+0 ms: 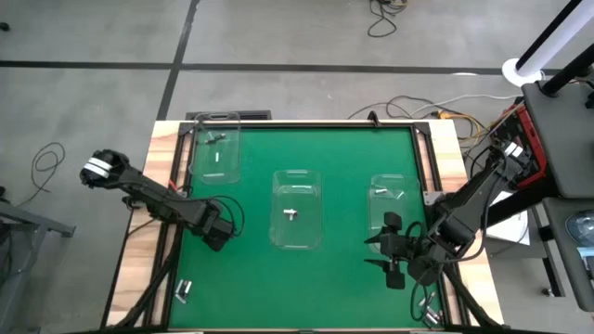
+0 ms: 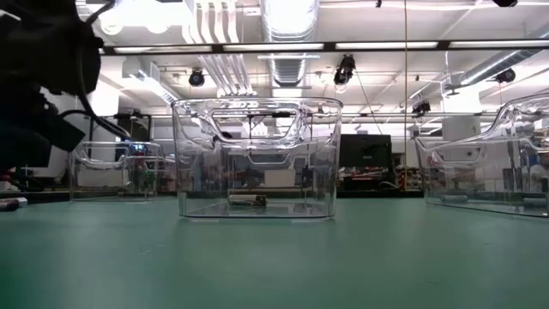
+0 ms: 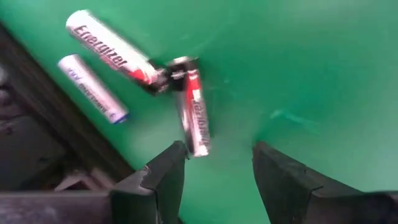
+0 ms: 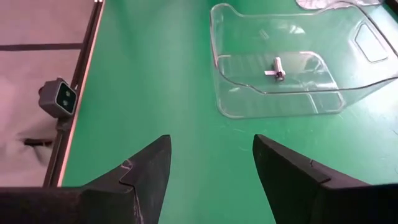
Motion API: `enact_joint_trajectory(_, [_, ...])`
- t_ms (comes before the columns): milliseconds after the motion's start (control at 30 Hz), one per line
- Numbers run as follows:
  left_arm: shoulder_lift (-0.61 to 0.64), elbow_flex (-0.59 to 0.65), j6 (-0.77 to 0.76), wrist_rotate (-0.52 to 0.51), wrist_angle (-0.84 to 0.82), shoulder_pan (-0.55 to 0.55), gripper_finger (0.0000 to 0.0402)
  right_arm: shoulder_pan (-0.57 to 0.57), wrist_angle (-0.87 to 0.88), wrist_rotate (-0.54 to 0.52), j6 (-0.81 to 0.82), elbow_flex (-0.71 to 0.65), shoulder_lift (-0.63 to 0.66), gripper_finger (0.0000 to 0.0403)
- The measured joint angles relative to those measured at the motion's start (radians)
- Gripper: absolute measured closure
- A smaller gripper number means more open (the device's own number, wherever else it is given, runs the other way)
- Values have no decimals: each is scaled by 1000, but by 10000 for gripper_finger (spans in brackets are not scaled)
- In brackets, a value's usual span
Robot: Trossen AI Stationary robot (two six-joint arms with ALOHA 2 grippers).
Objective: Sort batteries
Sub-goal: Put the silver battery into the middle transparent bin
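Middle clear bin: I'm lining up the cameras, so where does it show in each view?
High view: middle bin, table centre.
Low view: the bin fills the centre, straight ahead.
Left wrist view: not in it.
Right wrist view: the bin sits upper right of the picture.
Shared landmark: the batteries lying inside it, seen in all three.

Three clear plastic bins on green table [image 1: 251, 269]: left bin [image 1: 216, 148] at far-left corner, middle bin [image 1: 297, 209] at centre, right bin [image 1: 394, 199] toward right edge. Cables [image 1: 385, 17] lie on grey floor [image 1: 93, 93] beyond
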State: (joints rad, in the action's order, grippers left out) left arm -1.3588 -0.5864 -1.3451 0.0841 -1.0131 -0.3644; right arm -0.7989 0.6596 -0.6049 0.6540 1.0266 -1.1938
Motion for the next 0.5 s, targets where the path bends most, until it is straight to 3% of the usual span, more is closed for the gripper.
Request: enact_joint_trajectory(500, [-43, -16, -35, -43, 1, 21, 236, -2, -9, -1, -20, -18, -2, 184])
